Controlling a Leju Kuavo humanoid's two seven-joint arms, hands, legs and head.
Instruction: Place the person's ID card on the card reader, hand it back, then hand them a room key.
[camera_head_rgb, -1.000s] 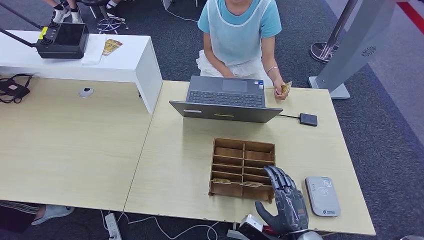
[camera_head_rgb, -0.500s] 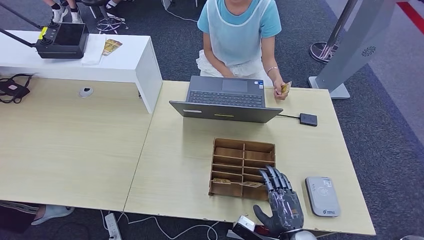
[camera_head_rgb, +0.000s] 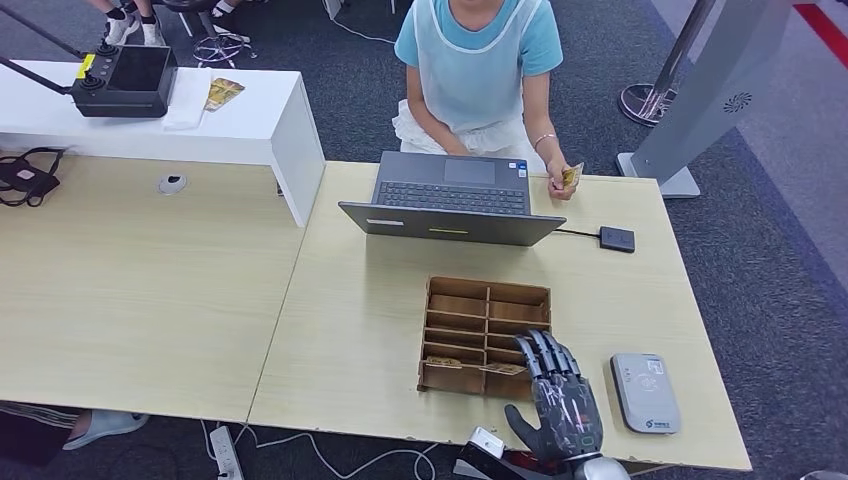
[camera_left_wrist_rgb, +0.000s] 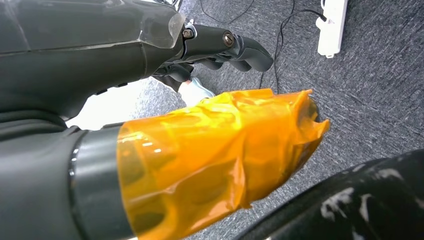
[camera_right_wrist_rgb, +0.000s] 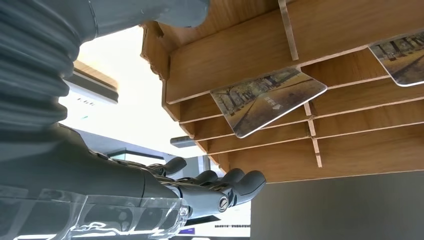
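Head view puts your right hand (camera_head_rgb: 565, 405) at the lower right of the frame, fingers loosely spread and holding nothing, over the near right corner of the wooden card rack (camera_head_rgb: 486, 335). A room key (camera_head_rgb: 503, 368) pokes from the slot just left of your fingertips; pinch its exposed edge and draw it straight out. The person (camera_head_rgb: 478, 60) holds a card (camera_head_rgb: 571, 176) at upper centre. Your left hand (camera_left_wrist_rgb: 220, 42) hangs over the floor, empty and partly curled.
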